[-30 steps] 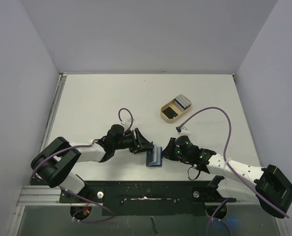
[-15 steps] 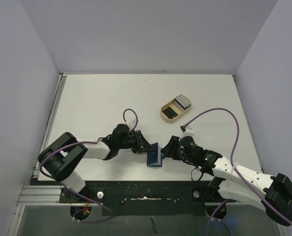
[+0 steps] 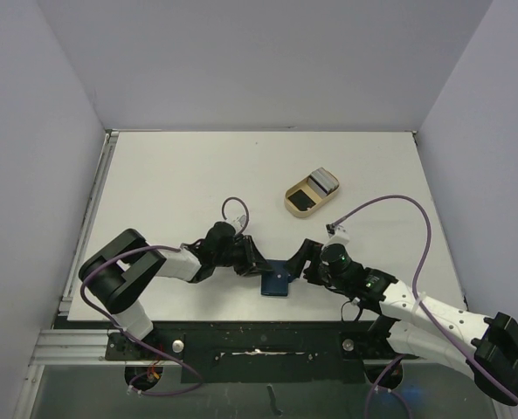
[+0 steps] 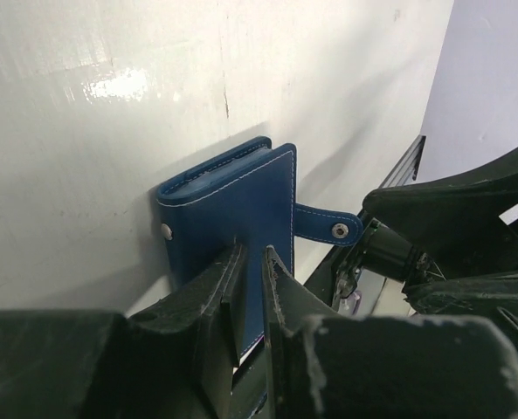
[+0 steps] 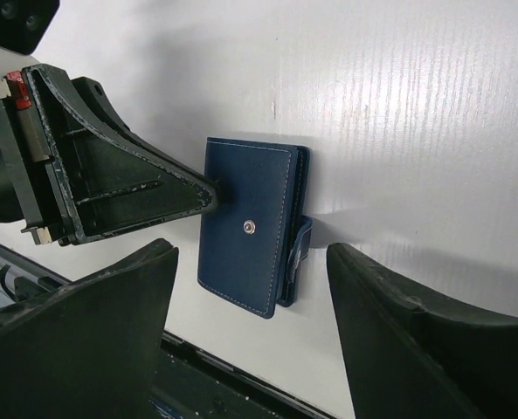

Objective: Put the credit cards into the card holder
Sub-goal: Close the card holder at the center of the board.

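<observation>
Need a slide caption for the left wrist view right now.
Left pincer rests shut against one cover of the blue card holder, its snap strap hanging unfastened.

- A glossy white table.
- A tan oval dish sits toward its far right.
- A dark blue card holder rests near the front edge.

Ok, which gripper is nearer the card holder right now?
Left. The left gripper is shut and resting against one cover of the card holder. The right gripper is open on its other side, fingers spread wide and not touching it.
</observation>
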Motion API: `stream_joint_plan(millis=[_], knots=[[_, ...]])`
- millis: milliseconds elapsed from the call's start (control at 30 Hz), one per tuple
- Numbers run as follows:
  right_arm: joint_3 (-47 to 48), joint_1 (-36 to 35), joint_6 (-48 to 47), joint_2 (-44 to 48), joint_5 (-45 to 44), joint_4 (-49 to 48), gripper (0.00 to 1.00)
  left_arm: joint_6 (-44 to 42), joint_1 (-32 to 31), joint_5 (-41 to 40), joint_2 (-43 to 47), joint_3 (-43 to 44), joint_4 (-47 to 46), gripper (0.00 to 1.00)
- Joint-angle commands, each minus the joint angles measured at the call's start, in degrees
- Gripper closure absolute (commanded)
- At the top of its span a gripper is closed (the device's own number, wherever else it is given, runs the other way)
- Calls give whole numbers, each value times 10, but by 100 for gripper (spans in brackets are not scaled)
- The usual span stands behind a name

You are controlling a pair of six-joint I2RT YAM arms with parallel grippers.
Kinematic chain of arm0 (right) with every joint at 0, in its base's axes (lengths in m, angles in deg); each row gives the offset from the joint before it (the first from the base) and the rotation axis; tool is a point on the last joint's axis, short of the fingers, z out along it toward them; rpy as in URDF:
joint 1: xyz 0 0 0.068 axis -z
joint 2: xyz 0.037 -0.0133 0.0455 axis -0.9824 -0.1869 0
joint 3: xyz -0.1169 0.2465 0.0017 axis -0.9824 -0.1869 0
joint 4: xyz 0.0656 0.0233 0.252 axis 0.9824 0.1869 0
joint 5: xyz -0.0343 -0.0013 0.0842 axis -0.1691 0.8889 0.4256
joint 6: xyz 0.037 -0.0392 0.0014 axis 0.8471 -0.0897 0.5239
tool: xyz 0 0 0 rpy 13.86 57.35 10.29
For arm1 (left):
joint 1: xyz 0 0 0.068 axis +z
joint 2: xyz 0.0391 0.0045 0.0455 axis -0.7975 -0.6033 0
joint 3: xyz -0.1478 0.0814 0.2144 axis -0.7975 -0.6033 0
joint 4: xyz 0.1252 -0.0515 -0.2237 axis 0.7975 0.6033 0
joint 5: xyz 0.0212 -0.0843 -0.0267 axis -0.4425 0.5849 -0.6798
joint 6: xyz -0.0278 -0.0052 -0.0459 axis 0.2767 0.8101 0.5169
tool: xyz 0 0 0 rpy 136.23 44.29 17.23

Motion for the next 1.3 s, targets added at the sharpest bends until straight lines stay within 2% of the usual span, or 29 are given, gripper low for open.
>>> stream_joint_plan(millis=[0,267,333,600,900,1133,1267], knots=[[-2,-3,19,2,-26,-14,28,-20,-4,-11,-11,19,3,87],[-13,-4,19,-13,-12,-46,27,-21,-5,-14,-13,21,11,87],[-17,-3,6,-19,-8,-55,31,-21,-5,-15,-14,22,11,87],[-37,-4,-12,-20,20,-93,58,-21,-5,-12,-22,23,13,87],[-24,-3,-34,-64,54,-135,59,-21,-5,-11,-22,25,14,87],[-16,-4,-51,-111,117,-203,65,-20,-5,-9,-24,25,14,87],[-9,-3,-55,-134,127,-205,70,-20,-6,-8,-24,27,14,87]])
